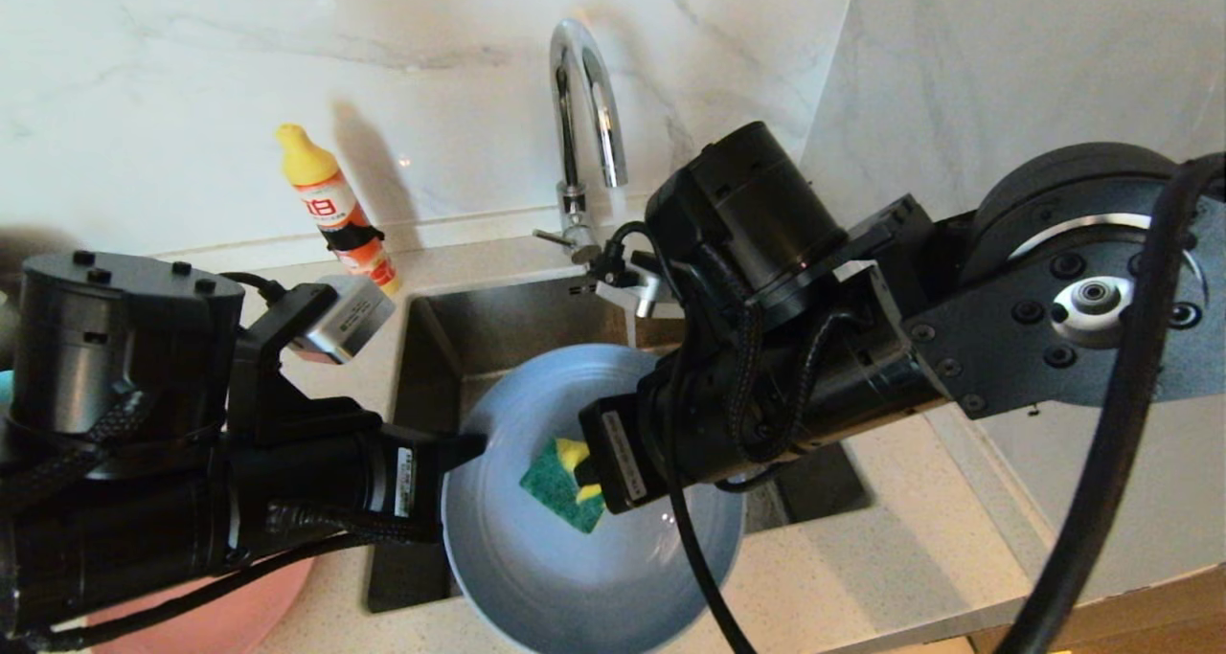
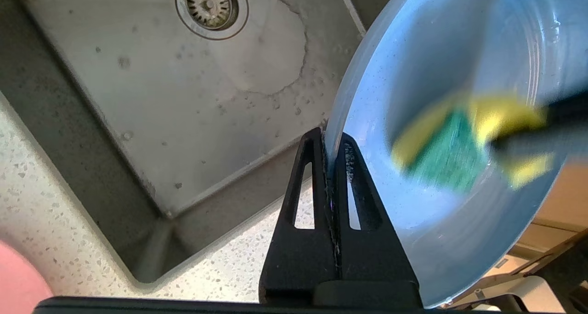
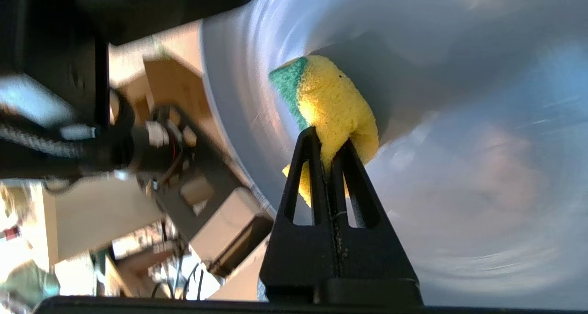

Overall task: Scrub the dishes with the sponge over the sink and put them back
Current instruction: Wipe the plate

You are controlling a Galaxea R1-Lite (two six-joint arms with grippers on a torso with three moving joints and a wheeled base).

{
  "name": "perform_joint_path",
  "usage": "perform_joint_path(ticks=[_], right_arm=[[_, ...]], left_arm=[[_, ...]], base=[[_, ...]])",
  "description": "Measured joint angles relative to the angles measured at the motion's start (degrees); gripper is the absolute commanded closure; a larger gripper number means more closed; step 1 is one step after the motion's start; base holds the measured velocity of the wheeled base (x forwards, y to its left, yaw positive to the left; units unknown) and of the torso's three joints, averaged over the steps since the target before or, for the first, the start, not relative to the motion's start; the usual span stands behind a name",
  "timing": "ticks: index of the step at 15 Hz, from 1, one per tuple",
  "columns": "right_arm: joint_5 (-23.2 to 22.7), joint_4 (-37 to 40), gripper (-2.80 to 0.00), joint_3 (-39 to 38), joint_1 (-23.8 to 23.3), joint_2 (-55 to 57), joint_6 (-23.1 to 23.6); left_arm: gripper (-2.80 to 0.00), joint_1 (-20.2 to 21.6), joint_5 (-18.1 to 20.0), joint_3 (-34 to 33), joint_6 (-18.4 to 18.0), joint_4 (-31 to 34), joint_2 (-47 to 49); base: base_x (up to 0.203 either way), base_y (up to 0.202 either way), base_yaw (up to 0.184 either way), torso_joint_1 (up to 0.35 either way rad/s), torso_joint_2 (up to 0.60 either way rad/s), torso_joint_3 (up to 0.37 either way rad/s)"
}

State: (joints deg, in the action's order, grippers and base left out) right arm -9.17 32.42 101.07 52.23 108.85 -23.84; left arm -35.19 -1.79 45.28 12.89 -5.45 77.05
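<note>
One grey-blue plate (image 1: 536,558) over sink (image 1: 498,324) — sponge (image 1: 565,486) pressed inside.

The right arm is hiding the sink's (image 1: 450,338) right half in the head view. Blur is smearing the sponge (image 2: 452,153) in the left wrist view, whose edge is cutting off the grey-blue plate (image 2: 413,75).

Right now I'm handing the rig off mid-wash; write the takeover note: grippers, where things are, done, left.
Left gripper: shut on the grey-blue plate rim, holding it tilted over the sink.
Right gripper: shut on the sponge, green side against the plate's face.
Tap running a thin stream.
Done: plate lifted, scrub under way.
Left: finish scrubbing, put the plate back; salmon-pink plate sits on the counter.
</note>
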Motion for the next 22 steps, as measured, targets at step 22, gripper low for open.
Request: perform_joint_path(ticks=[22], right_arm=[[2.95,0.49,0.00,-4.28,-4.57,-7.57,1.47]], left_arm=[[0.00,0.18,-0.16,-1.10,1.35,-0.09,0.00]], base=[[0.000,0.000,0.000,0.000,0.00,0.000]])
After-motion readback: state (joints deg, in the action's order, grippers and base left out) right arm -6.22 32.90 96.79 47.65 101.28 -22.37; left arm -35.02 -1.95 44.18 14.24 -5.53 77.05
